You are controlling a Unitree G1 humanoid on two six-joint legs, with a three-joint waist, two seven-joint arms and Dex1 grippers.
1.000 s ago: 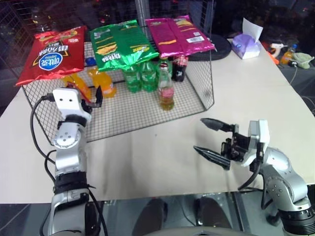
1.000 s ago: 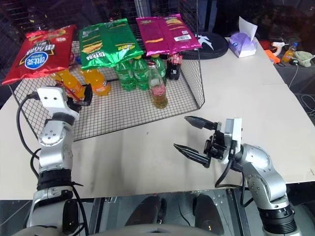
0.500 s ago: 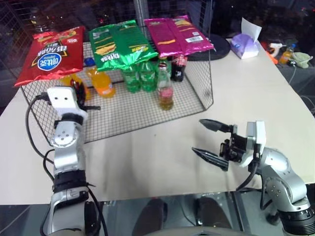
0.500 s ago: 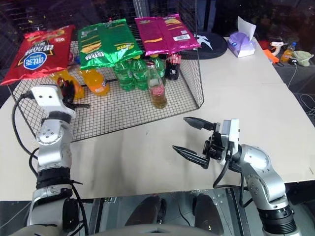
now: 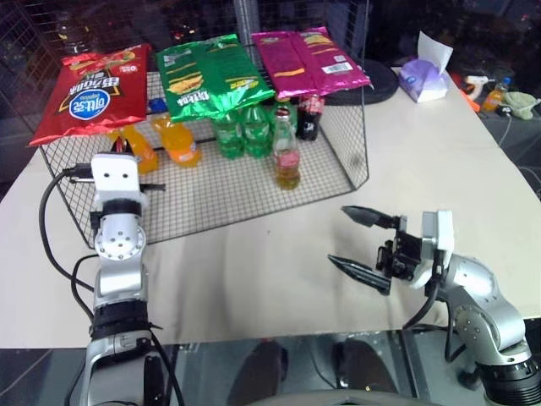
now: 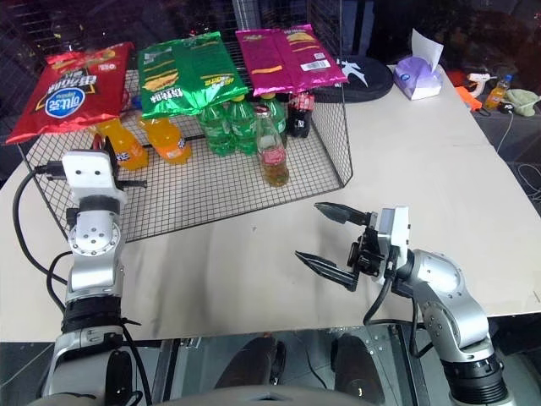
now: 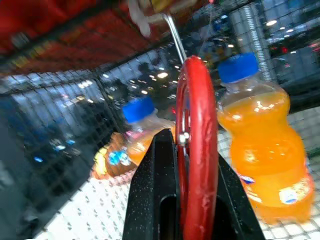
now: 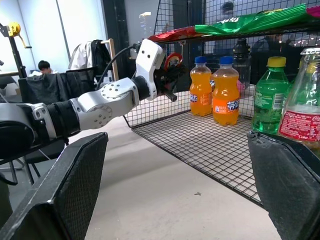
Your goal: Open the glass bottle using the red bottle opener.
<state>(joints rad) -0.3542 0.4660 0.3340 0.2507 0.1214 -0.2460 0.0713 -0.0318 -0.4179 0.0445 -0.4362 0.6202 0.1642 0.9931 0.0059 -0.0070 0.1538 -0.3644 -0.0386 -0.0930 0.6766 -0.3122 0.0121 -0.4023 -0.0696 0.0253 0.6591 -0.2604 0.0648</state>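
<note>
The left arm stands upright at the near left corner of the wire rack [image 5: 338, 182], its wrist raised so the left tool [image 7: 195, 165] points in under the rack's top shelf. The right arm lies low over the tabletop [image 5: 439, 161], forearm bent inward, the right tool [image 5: 362, 244] pointing across toward the robot's left.

The rack is a black mesh cage with snack bags on top — a red snack bag [image 5: 89, 91], a green one [image 5: 207, 72] and a magenta one [image 5: 308, 59]. On its mesh floor stand two orange plastic bottles [image 5: 177, 139] at the left, green plastic bottles [image 5: 239, 131] in the middle and a dark cola bottle [image 5: 308, 114] behind. The glass bottle [image 5: 286, 152] stands upright near the front edge of the rack floor, just beside the green bottles, cap on.

The left tool is clamped on the red bottle opener [image 7: 197, 150]: the opener's looped head rises edge-on between the two black fingers [image 7: 152, 190], in front of the orange bottles. The right tool stands wide apart — nothing between its fingers, which are clear of the tabletop and well apart from the glass bottle.

A tissue box [image 5: 423, 78] sits on the far right of the tabletop.
</note>
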